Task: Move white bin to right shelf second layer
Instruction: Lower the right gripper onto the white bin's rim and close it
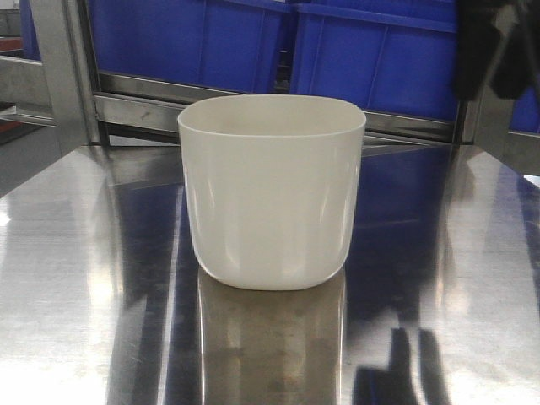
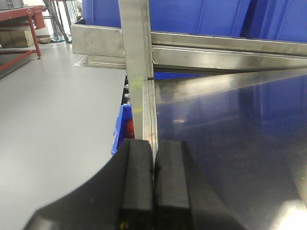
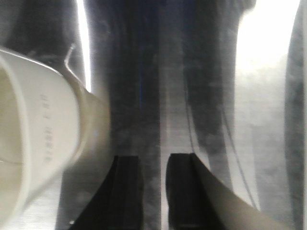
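The glossy cream-white plastic bin [image 1: 272, 194] stood upright on the flat steel cart top [image 1: 76, 253], in front of blue plastic crates [image 1: 371, 59]. The right gripper [image 3: 153, 165] hung just beside it, slightly parted and empty. The left gripper [image 2: 153, 151] was pinched together, holding nothing. The right one would need to widen and take the rim squarely.

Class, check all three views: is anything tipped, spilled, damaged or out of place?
Nothing stands out. The glossy cream-white plastic bin stands upright and intact on the shiny steel tabletop, with nothing spilled around it.
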{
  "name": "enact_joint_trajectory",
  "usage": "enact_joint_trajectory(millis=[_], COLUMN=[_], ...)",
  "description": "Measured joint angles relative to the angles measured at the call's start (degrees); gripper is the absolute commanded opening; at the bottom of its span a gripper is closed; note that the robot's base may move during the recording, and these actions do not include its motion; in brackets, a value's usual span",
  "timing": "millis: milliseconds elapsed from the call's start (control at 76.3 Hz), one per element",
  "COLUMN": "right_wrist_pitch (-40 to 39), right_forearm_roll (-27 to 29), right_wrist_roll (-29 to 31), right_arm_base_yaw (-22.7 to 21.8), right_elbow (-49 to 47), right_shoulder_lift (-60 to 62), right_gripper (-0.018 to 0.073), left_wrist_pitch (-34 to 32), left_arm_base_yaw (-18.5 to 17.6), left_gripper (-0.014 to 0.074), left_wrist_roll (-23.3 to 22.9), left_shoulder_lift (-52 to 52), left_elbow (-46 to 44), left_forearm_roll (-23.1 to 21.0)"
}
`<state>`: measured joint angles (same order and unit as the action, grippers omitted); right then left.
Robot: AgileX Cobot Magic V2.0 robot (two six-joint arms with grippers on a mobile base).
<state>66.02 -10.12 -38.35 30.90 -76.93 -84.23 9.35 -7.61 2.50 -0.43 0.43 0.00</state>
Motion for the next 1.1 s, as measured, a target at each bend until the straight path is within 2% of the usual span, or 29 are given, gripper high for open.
enact_joint_trajectory(millis=[328, 551, 1102], right_wrist_pitch=[0.6, 0.5, -3.4], right_forearm_roll=[3.3, 4.0, 4.3], right_wrist_roll=[-1.2, -1.8, -1.9], right_arm_base_yaw=[3.9, 4.0, 4.2], right_elbow=[-7.5, -7.5, -7.6], right_shoulder_lift=[-6.9, -8.3, -9.7], right_gripper=[0.0267, 0.0367, 0.0363], left_wrist_pitch=[0.0, 0.0, 0.0], left_arm_base_yaw=[0.0, 0.0, 0.0], left_gripper=[0.0085, 0.0085, 0.0085], left_wrist_roll=[0.0, 0.0, 0.0], left_shoulder_lift=[0.0, 0.0, 0.0], left_elbow=[0.0, 0.0, 0.0], left_forearm_roll=[0.0, 0.0, 0.0])
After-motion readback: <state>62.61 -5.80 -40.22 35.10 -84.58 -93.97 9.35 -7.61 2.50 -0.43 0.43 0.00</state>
